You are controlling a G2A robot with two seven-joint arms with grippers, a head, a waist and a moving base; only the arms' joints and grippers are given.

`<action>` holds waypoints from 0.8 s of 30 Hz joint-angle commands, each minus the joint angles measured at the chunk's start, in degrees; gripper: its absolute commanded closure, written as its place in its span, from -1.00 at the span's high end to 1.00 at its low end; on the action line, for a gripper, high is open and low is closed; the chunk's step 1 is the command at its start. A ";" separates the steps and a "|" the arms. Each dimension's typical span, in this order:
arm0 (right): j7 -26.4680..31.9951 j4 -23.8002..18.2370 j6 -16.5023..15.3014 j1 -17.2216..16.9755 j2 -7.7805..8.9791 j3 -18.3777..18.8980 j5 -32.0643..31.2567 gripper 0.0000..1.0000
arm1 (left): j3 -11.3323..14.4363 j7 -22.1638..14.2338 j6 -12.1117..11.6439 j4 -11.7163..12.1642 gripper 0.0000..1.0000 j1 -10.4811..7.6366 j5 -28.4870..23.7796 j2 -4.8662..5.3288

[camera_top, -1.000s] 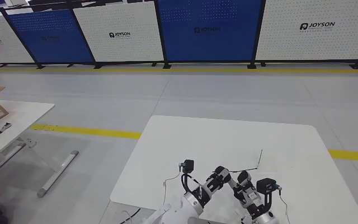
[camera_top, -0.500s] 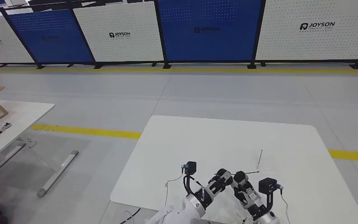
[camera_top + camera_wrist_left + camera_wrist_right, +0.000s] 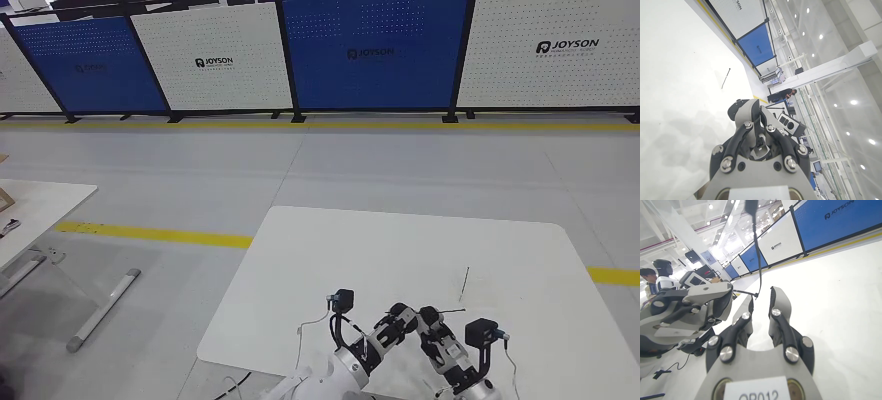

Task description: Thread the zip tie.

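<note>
A black zip tie [image 3: 758, 256] hangs in the air over the white table [image 3: 400, 240]. My left gripper [image 3: 731, 290] is shut on its thin end. The strap runs from those fingers to the tie's small head [image 3: 756, 295] and then rises steeply past it. My right gripper [image 3: 762, 297] stands open just behind the head, one fingertip [image 3: 752, 303] close beside it, not gripping. From above, the left gripper [image 3: 401, 318] and the right gripper [image 3: 430, 320] sit side by side near the table's front edge, with the held tie [image 3: 450, 311] sticking out sideways. The left gripper [image 3: 759, 107] has its fingers pressed together.
A second black zip tie [image 3: 464, 283] lies loose on the table beyond the grippers, also seen as a thin strip [image 3: 726, 78]. Blue and white pegboard panels [image 3: 370, 50] stand far behind.
Both grippers have stayed almost in place near the table's front edge, with the zip tie still held.
</note>
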 commanded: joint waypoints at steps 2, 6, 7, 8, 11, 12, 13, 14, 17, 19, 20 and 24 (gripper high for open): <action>-0.02 0.06 0.00 0.08 0.05 0.04 0.40 -0.60 | -0.01 -0.19 -0.03 0.02 -1.00 0.00 0.11 0.00; 0.10 0.11 0.00 0.20 0.08 0.05 0.93 -0.64 | 0.05 -0.42 -0.03 0.02 -1.00 -0.05 0.28 -0.02; 0.12 0.08 0.00 0.21 0.10 0.03 0.93 -0.64 | 0.09 -0.47 0.00 0.03 -1.00 -0.09 0.36 -0.02; 0.13 0.05 0.00 0.22 0.12 0.02 0.90 -0.66 | 0.12 -0.48 0.05 0.04 -1.00 -0.12 0.43 -0.04; 0.09 -0.05 0.00 0.18 0.18 0.07 0.94 -0.72 | 0.19 -0.48 0.15 0.06 -1.00 -0.19 0.54 -0.07; 0.09 -0.09 0.00 0.15 0.21 0.10 0.96 -0.74 | 0.24 -0.49 0.20 0.08 -1.00 -0.23 0.60 -0.08; 0.08 -0.13 0.00 0.14 0.23 0.12 0.99 -0.84 | 0.27 -0.49 0.24 0.10 -1.00 -0.25 0.65 -0.10; 0.09 -0.15 0.00 0.12 0.25 0.14 1.02 -0.96 | 0.30 -0.48 0.28 0.13 -1.00 -0.28 0.67 -0.11; 0.08 -0.20 0.00 0.09 0.32 0.20 1.06 -1.00 | 0.34 -0.40 0.40 0.18 -1.00 -0.33 0.70 -0.15; 0.08 -0.24 0.00 0.07 0.35 0.23 1.07 -1.00 | 0.30 -0.24 0.19 -0.01 -1.00 -0.30 0.50 -0.18; 0.08 -0.23 0.00 0.06 0.37 0.24 1.09 -1.00 | 0.31 -0.21 -0.03 -0.18 -1.00 -0.26 0.34 -0.19; 0.42 -0.23 0.00 0.13 0.40 0.23 1.10 -1.00 | 0.60 -0.40 -0.63 -0.77 -1.00 -0.10 0.82 -0.20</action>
